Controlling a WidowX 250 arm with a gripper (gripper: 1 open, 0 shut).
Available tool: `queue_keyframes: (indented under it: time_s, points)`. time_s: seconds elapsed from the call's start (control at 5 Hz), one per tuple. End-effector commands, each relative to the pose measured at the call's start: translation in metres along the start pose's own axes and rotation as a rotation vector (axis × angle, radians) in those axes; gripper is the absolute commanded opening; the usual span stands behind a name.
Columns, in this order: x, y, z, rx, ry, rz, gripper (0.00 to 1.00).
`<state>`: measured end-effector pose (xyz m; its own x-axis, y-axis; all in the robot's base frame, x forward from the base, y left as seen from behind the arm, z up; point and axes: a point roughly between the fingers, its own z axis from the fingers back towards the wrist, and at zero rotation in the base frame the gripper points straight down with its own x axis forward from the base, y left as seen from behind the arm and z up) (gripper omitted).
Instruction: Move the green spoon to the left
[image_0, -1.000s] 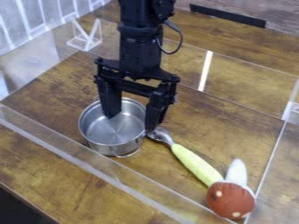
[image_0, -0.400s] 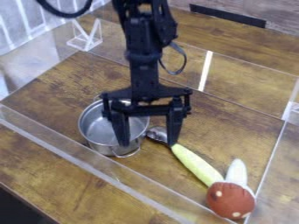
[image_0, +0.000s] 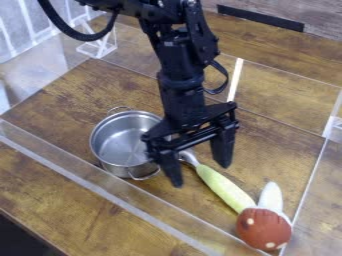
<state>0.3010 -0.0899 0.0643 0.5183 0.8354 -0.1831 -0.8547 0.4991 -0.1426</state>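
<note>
The black end effector, jaws spread wide and empty, has swung right off the steel pot and now straddles the pale green-handled metal spoon lying on the wooden tabletop. A red-brown mushroom toy sits at the handle's near-right end.

Round steel pot is shining glossy w/ brushed inside, pale yellow-green plastic spoon handle is looking smooth, dark wood-grain tabletop & clear acrylic walls are gleaming.

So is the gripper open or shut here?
Open: the gripper has its two fingers spread wide apart above the spoon, holding nothing.
</note>
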Motion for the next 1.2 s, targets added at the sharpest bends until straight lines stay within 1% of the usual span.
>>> queue_keyframes:
  time_s: [0.0, 0.2, 0.4, 0.6, 0.8, 1.0]
  points:
    - [-0.004, -0.023, 0.018, -0.069, -0.004, -0.019, 1.00]
    - [0.003, -0.037, 0.018, -0.092, -0.005, -0.012, 1.00]
    - [0.012, -0.035, 0.000, -0.110, -0.012, 0.022, 1.00]
    - [0.021, -0.028, -0.020, -0.127, -0.024, 0.061, 1.00]
    - [0.038, -0.019, -0.015, -0.139, -0.033, 0.071, 1.00]
    - [0.057, -0.019, -0.005, -0.165, -0.050, 0.077, 1.00]
